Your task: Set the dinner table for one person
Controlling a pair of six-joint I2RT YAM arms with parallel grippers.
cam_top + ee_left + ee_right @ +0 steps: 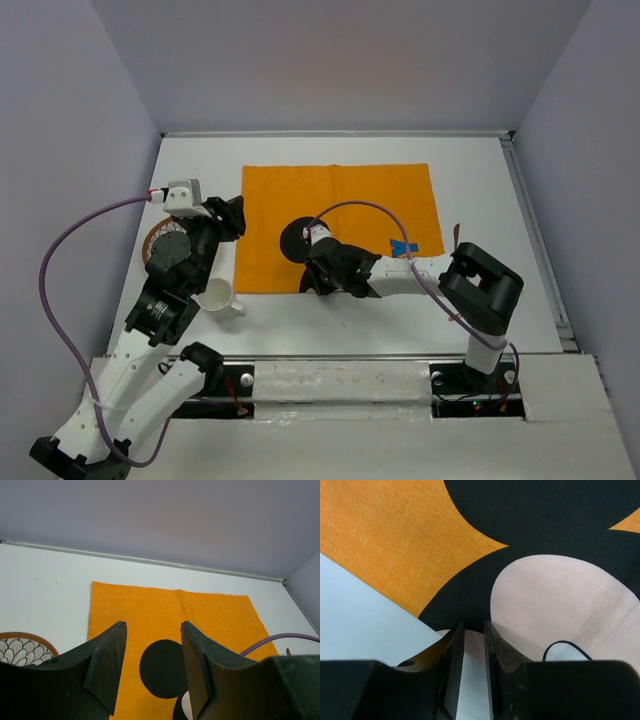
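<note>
My table (pixel 480 180) is flat matte white, filling the floor under both arms. Left gripper (pixel 152 642) hangs half open, empty. Right gripper (pixel 474 626) is narrowed at the mat's (pixel 340 200) near edge; I can't tell whether it grips.

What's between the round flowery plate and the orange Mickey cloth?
Only a bare strip of matte white tabletop, between the brown-rimmed floral plate and the orange cloth placemat, shown in the left wrist view. From above, the left gripper partly hides it.

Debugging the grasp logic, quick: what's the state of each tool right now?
Left tool: open, holding nothing.
Right tool: nearly closed at the orange placemat edge; whether it grips the cloth cannot be told.
</note>
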